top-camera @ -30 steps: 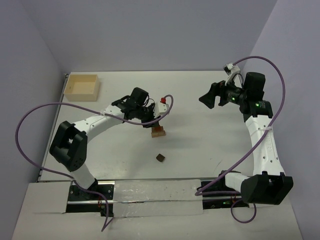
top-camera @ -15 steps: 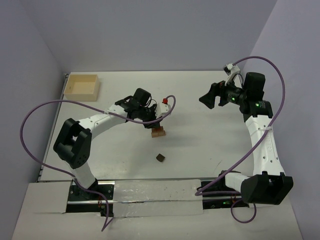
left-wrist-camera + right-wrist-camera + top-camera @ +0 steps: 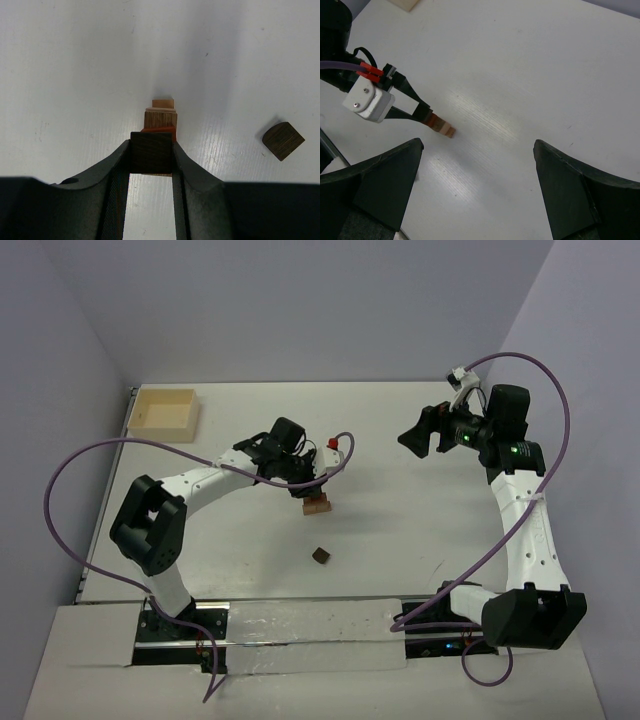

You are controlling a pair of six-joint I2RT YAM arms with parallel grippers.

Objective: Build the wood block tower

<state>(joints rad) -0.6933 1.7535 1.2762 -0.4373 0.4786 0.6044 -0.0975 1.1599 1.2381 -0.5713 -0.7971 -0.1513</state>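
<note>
Dark brown wood block (image 3: pixel 151 154) sits clamped between the fingers of the left gripper (image 3: pixel 151 145), directly over the wood block tower (image 3: pixel 160 118) at mid table (image 3: pixel 400 540); contact with its reddish-brown layer (image 3: pixel 160 129) cannot be told. Second dark block (image 3: pixel 320 556) lies loose, nearer. Right gripper (image 3: pixel 417 437) hangs spread wide, empty, far right.

The table (image 3: pixel 400 510) is white with a faint streaked sheen, and the walls (image 3: pixel 300 300) are pale lavender. At upper left, the box (image 3: pixel 162 413) is cream. The left arm (image 3: pixel 195 483) and right arm (image 3: pixel 528 535) are white with black joints and trail purple cables (image 3: pixel 70 490). The tower (image 3: pixel 160 119) shows light tan and reddish-brown. The held block (image 3: pixel 151 156) and the loose block (image 3: pixel 283 141) are dark brown with fine grain.
</note>
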